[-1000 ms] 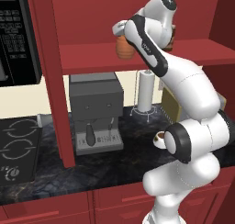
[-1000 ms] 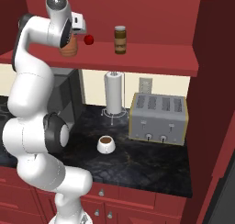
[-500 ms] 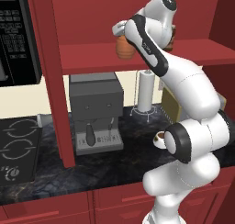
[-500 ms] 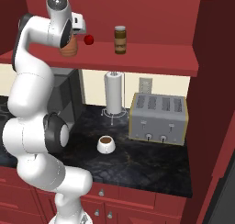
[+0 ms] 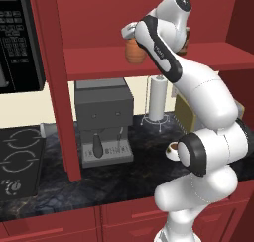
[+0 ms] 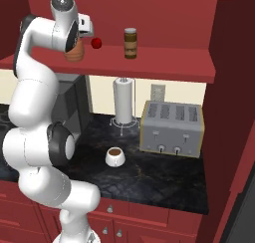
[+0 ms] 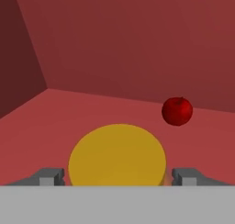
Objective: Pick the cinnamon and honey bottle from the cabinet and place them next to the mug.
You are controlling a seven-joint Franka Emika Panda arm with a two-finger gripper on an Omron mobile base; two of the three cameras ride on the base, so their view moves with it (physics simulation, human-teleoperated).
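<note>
The honey bottle (image 5: pixel 134 53) (image 6: pixel 74 52), an orange ribbed jar, stands on the cabinet's red shelf board (image 6: pixel 164 65). From above, its yellow lid (image 7: pixel 117 154) lies between my two fingertips. My gripper (image 7: pixel 117 177) (image 6: pixel 80 37) is open over the jar, one finger on each side and a small gap to the lid on both sides. The cinnamon (image 6: pixel 130 43), a slim brown jar with a grey cap, stands farther right on the same shelf. The mug (image 6: pixel 114 156) (image 5: pixel 173 149), white with brown liquid, sits on the dark counter below.
A small red apple (image 7: pixel 177 111) (image 6: pixel 96 43) lies on the shelf between the two jars. The thick red post (image 5: pixel 59 87) rises left of a grey coffee machine (image 5: pixel 103 122). A paper towel holder (image 6: pixel 123 100) and a toaster (image 6: pixel 172 128) stand behind the mug.
</note>
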